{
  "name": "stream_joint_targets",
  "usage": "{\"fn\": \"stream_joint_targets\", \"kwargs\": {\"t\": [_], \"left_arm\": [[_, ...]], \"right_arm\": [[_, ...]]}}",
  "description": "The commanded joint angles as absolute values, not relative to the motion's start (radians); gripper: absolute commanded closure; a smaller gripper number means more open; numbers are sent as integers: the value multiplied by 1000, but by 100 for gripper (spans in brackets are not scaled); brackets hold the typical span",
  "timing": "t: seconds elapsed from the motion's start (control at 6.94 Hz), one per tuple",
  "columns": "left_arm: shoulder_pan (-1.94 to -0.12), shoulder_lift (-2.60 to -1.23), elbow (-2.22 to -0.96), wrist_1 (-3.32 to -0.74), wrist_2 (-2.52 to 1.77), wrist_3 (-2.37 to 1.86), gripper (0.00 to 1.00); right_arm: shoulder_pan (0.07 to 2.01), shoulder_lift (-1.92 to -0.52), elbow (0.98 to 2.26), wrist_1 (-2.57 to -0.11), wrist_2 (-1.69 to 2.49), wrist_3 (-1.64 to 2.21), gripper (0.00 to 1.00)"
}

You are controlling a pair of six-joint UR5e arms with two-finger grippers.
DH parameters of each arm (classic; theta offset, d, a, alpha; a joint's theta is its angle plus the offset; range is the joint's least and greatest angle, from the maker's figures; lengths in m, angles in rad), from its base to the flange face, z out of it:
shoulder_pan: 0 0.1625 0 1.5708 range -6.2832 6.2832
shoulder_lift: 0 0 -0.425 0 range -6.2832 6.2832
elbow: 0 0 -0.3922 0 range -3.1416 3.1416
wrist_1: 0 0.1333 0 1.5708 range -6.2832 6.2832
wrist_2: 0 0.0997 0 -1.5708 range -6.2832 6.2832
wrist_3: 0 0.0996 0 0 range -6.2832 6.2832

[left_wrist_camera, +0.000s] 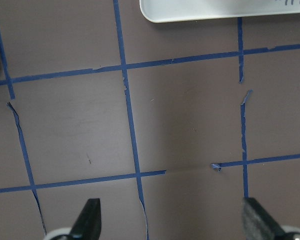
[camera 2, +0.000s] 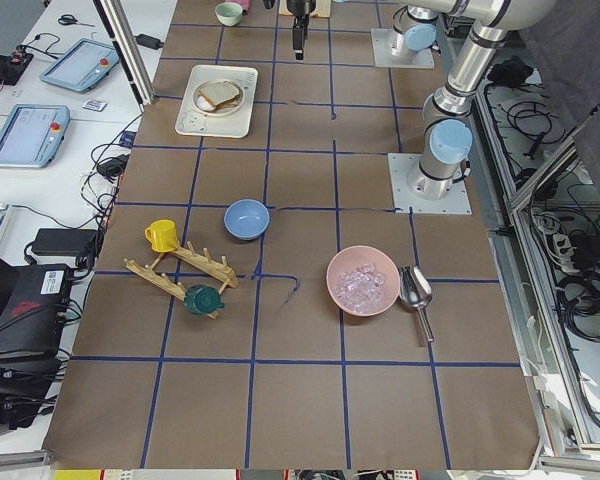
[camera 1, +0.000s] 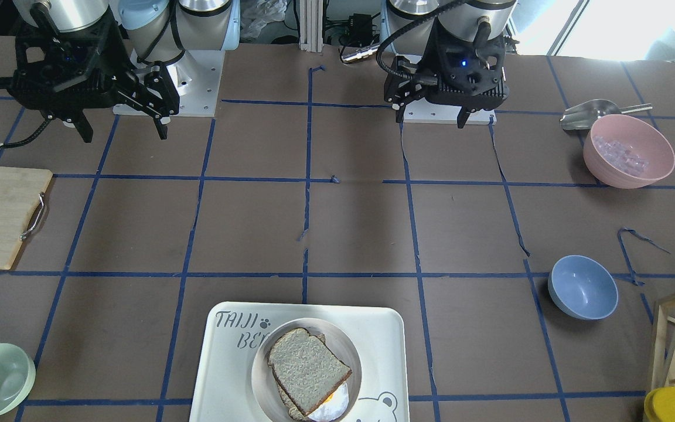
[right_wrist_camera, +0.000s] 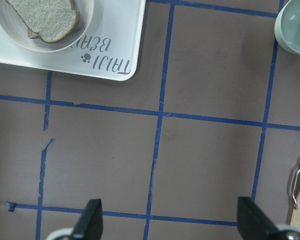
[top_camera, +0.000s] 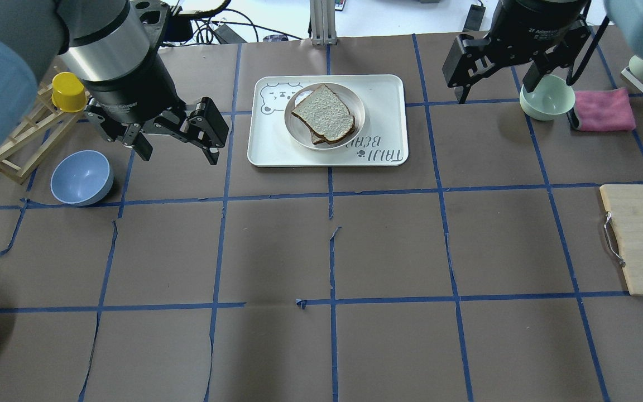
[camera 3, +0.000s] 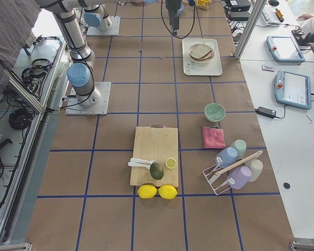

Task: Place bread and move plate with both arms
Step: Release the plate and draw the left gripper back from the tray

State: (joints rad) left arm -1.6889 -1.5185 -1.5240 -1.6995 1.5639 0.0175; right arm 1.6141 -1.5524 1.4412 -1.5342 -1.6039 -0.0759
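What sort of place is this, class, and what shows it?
Most likely a robotics laboratory staged as a mock kitchen. The left arm and right arm are bolted to a table gridded with blue tape, control tablets lie alongside, and bread on a plate serves as a prop.

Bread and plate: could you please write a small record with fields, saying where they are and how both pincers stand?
bread: lies in the plate, on top of a second slice
plate: stands on the tray
left pincer: open, empty, above the table beside the tray
right pincer: open, empty, high above the bare table
contact: neither pincer touches plate or tray
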Motion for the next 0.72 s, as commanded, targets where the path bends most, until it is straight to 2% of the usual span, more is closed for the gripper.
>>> {"fn": "stream_joint_targets", "kwargs": {"t": [0.0,0.58], "left_arm": [[-1681,-1502,-1523,-1677,1562,34,0],[-1643,-1514,-1525,-1586,1566,31,0]], "right_arm": [[1614,-1554,1451,-1548,-1601,-74,5],[1614,-1554,1451,-1549,-1601,-74,5]]}}
